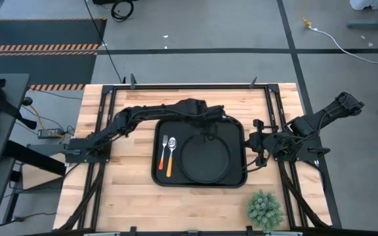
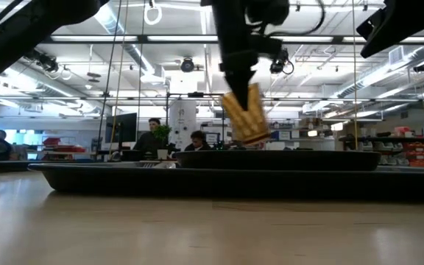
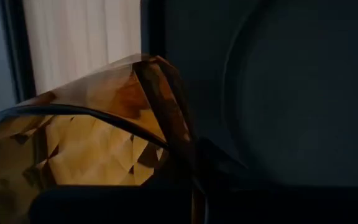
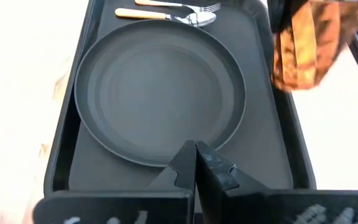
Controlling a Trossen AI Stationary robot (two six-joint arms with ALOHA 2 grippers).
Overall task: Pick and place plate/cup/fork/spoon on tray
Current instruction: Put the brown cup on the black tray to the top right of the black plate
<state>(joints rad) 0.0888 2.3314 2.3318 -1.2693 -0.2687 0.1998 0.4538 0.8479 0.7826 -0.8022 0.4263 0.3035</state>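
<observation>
The black tray point(image 1: 159, 172) lies mid-table. The round black plate point(image 1: 205, 159) rests flat on its right part. The fork point(image 1: 165, 149) and the spoon point(image 1: 171, 157) lie side by side on its left part, orange handles toward the near edge. My left gripper point(image 1: 210, 124) is shut on the amber cup point(image 2: 246, 114) above the tray's far part, by the plate's far rim. In the high view the gripper hides the cup. My right gripper point(image 4: 196, 155) is shut and empty at the tray's right edge point(image 1: 244, 154). My left gripper holds the cup by its wall near the rim point(image 3: 166, 106), coming from above with the fingers pointing down. A dark finger point(image 4: 296, 31) shows against the cup's side; whether the other is inside, I cannot tell. The cup hangs tilted below the fingers, clear of the tray.
A green spiky plant point(image 1: 264, 208) stands near the table's near right corner. Bare wood lies to the tray's left and toward the near edge. In the low view, people sit in the room beyond the table.
</observation>
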